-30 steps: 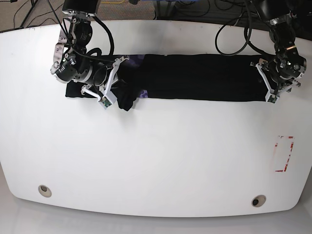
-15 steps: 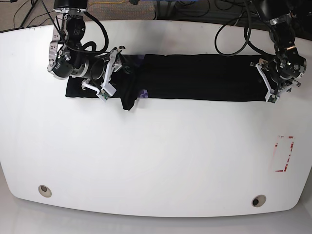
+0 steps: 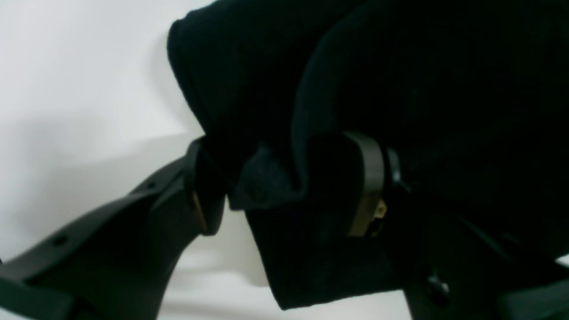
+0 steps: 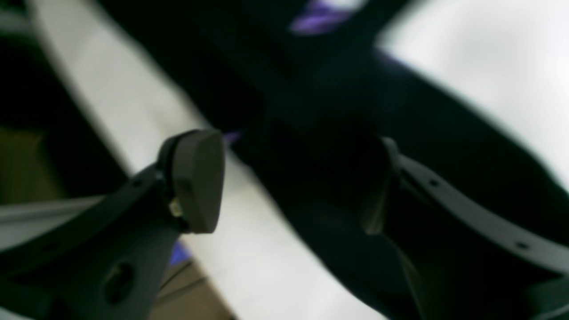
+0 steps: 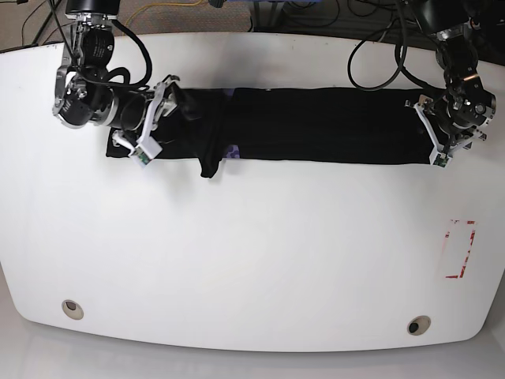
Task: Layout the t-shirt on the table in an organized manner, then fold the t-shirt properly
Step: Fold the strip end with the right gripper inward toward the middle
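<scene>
While the black t-shirt (image 5: 316, 126) lies stretched in a long band across the far part of the white counter (image 5: 252, 260), the left pincer (image 5: 436, 140) sits at the band's right end. From the left wrist view, its jaws stand apart with a fold of the cloth (image 3: 275, 178) between them, not gripped. At the band's left end, the right pincer (image 5: 154, 118) stands wide, its pads spread above crumpled cloth, holding nothing. A purplish patch (image 5: 232, 151) shows beside a drooping flap. A red-outlined rectangle mark (image 5: 460, 249) lies near the right edge.
</scene>
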Tool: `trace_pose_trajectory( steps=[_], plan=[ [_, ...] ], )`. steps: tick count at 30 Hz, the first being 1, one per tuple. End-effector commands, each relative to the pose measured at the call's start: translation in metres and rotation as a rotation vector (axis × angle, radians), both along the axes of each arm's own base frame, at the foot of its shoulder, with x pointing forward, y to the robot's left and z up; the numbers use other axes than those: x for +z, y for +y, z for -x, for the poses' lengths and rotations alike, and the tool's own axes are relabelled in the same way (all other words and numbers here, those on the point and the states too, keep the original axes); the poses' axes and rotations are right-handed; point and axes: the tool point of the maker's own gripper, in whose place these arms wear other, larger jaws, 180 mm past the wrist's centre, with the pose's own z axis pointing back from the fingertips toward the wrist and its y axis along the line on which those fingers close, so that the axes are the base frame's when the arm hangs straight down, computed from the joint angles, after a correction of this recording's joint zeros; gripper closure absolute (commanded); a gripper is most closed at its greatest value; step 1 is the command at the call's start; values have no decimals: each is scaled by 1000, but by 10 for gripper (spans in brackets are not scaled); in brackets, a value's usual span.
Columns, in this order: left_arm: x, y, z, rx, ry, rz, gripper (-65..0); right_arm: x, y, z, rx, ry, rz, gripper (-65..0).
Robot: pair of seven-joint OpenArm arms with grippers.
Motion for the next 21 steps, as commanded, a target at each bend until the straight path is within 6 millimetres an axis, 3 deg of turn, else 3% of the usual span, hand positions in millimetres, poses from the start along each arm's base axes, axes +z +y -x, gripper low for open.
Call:
trace_pose_trajectory(
  steps=[1,12,21],
  plan=[
    [7,4,-5,-4,-20,-16,-358,8,0,-12,-41,-54,-14,-361],
    [7,4,-5,-4,-20,-16,-358,-23,5,-39,-127,-4,39,-206],
    [7,4,-5,-4,-20,-16,-358,-23,30,-51,-135,-6,15,-200]
  ],
)
